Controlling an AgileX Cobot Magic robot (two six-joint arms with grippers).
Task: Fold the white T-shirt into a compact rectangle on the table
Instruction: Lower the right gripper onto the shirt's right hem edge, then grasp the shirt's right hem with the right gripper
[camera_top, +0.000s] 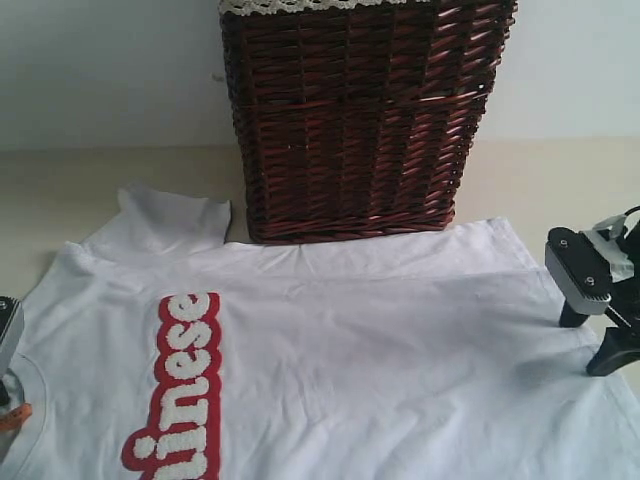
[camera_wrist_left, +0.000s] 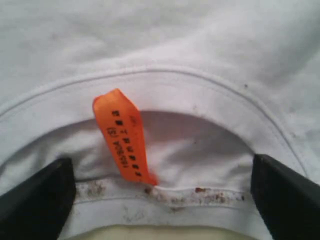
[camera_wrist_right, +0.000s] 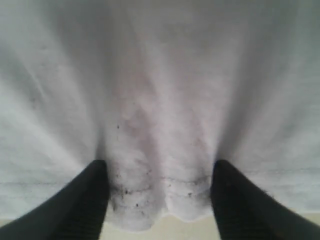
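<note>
Black-fingered right hand (camera_wrist_right: 159, 167); grey screwed housing (camera_top: 580, 265)

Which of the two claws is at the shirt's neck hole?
The left claw: it straddles the wrinkled white T-shirt's collar and small orange tag; the right claw straddles a plain hem.

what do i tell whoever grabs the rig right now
Left end effector: open, straddling the collar beside the orange tag.
Right end effector: open, straddling the hem at the opposite end.
White T-shirt: spread on the table, print up, wicker basket at its far edge.
Done: nothing folded yet.
Left: close on both ends, make every fold.
</note>
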